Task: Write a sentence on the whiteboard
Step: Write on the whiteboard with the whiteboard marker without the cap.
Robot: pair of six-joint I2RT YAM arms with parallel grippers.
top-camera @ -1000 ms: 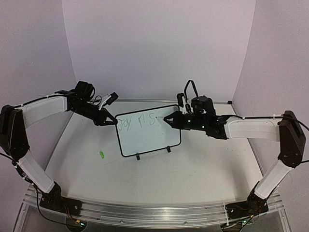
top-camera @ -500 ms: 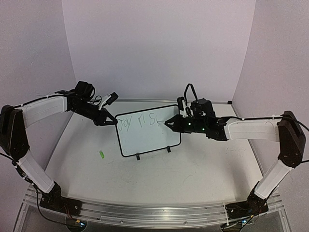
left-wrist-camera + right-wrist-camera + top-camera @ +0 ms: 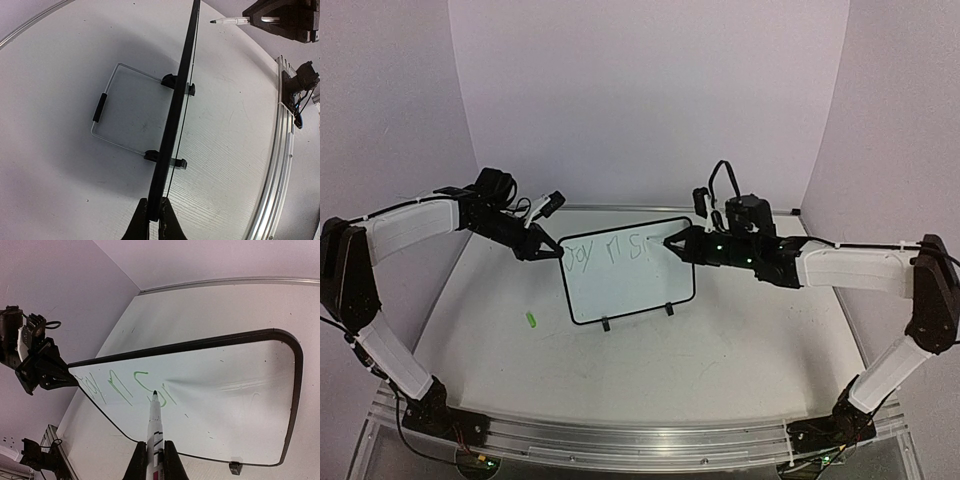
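Although green writing already runs along the top of the whiteboard [image 3: 630, 290], the sentence [image 3: 608, 250] is, by my reading, well short of finished. The board stands on its two feet at the middle of the counter [image 3: 720, 350] in the overhead view. Only its upper band carries strokes. They read roughly as "Joy", a short word after it, and the start of another beginning with "S". Everything below that line is blank.

The left jaws are clamped on the board's black frame at its left edge. This shows at the bottom centre of the left wrist view, where the two fingers pinch the thin rim and steady the board. The right jaws are closed on a marker [image 3: 155, 422], which rises from the bottom centre of the right wrist view toward the last green stroke. From the left wrist view, upper right, the nib sits just beside the board face with a sliver of gap, so I judge the pen lifted between strokes.

A small green object [image 3: 531, 320], possibly the cap, lies on the counter at lower left of the board.

What remains is probably the rest of the current word and any further words.
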